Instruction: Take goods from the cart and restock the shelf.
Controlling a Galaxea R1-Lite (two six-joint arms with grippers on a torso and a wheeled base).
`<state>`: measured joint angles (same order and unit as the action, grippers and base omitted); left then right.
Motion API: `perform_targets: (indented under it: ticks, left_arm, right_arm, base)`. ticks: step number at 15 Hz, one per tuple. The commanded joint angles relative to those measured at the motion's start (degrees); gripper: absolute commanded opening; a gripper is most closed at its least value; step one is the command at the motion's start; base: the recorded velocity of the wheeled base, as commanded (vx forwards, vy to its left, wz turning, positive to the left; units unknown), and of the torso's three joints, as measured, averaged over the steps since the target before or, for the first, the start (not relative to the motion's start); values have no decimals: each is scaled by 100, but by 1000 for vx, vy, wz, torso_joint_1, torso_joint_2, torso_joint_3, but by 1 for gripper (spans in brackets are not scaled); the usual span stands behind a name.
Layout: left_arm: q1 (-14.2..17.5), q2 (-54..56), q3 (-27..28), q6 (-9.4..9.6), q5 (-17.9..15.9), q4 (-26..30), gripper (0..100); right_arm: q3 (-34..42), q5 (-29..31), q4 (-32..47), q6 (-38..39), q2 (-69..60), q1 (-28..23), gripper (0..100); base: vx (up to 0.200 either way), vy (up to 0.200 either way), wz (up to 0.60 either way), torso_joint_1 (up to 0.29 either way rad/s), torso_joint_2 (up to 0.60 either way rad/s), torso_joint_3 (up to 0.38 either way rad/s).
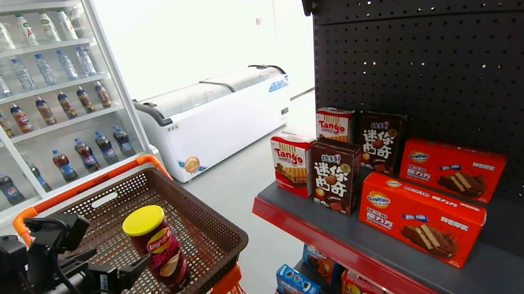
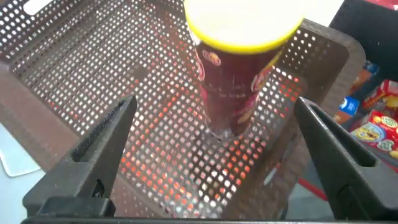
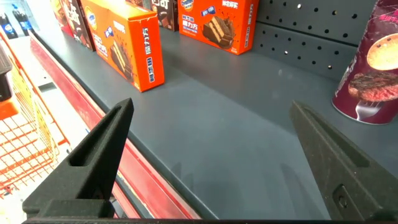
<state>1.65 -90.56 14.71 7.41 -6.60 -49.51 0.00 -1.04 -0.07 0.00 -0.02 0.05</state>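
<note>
Maroon cylindrical chip can with yellow lid stands upright in brown perforated cart basket, long axis vertical, centred just ahead of the wide-apart, empty jaws of left gripper, the nearer arm; right gripper likewise released over grey shelf.

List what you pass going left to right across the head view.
In order: drinks fridge → chip can → chest freezer → front wafer box → front chocolate box → front orange box.
</note>
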Motion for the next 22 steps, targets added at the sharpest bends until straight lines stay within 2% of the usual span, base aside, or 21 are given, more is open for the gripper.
perform_targets:
  ticks: [1,2,3,7,12,17,22]
  left_arm:
    - [-6,-717,-21,15,0,-543,100]
    - [-15,-1042,-39,15,0,-1044,100]
    - [-15,-1262,-30,15,0,-1298,100]
    - [-121,-1895,146,15,0,-1791,100]
    - [-270,-2791,242,6,0,-2924,100]
    - [-393,-3160,401,6,0,-3337,100]
    - [-393,-3275,357,15,9,-3346,100]
  right_arm:
    - [0,-11,-1,0,2,4,100]
    - [0,-2,-1,0,2,4,100]
    - [0,-11,-1,0,2,4,100]
    - [0,-2,-1,0,2,4,100]
    - [0,-11,-1,0,2,4,100]
    - [0,-11,-1,0,2,4,100]
    - [0,-2,-1,0,2,4,100]
  base:
    - [0,0,0,0,0,0]
    - [0,0,0,0,0,0]
    - [0,0,0,0,0,0]
    - [0,0,0,0,0,0]
    - [0,0,0,0,0,0]
    - [0,0,0,0,0,0]
    - [0,0,0,0,0,0]
